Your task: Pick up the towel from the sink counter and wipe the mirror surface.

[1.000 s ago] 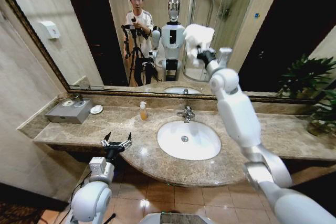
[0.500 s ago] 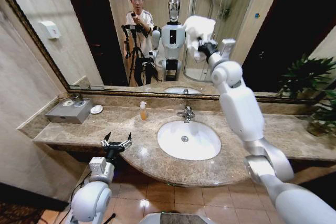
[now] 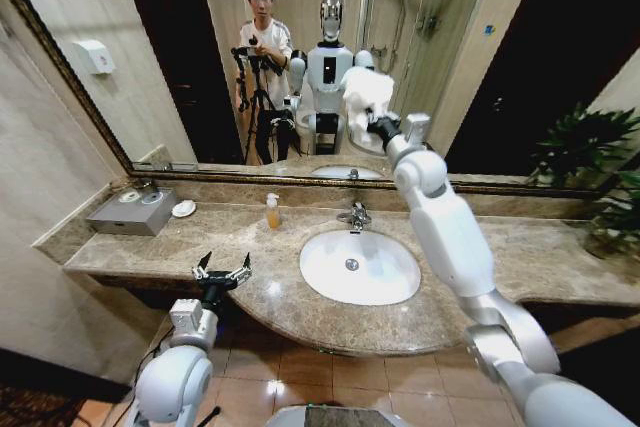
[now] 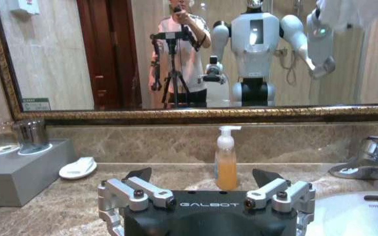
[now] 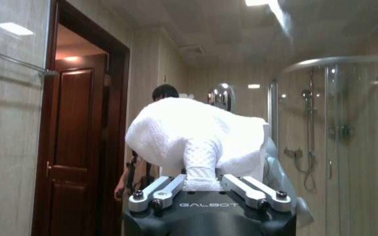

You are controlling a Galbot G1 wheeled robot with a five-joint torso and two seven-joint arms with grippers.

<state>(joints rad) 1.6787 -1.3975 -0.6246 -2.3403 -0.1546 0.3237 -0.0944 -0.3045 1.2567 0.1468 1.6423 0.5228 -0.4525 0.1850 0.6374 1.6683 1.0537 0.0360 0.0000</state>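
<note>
- Here, your right gripper (image 5: 202,189) is raised in front of the large bronze-framed mirror (image 3: 150,67), its two metal fingers (image 5: 159,189) clamped on a fold of the small white bunched towel (image 5: 196,137); the cloth spreads out just beyond the fingertips, against the glass.
- In the head view the same towel (image 3: 365,87) sits at the end of your outstretched right arm, above the chrome faucet (image 3: 354,215) and the oval white basin (image 3: 359,266). The right gripper (image 3: 382,127) is plainly visible below the cloth there.
- You cannot tell from the pictures how much of the towel actually touches the mirror; the cloth covers the contact area.
- Your left gripper (image 4: 205,189) hangs low at the front edge of the brown speckled marble sink counter (image 3: 140,257), jaws spread wide with nothing between them. In the head view the left gripper (image 3: 222,272) is well apart from the towel.
- Past the left gripper stands a clear pump bottle of orange soap (image 4: 226,160), near the mirror's lower frame.
- Towards the counter's left end, a grey box tray (image 4: 18,172) holds two glass tumblers (image 4: 31,135); one is cut off at the picture's edge. What is in them is hard to make out.
- A small white round dish (image 4: 77,168) lies just beside that tray.
</note>
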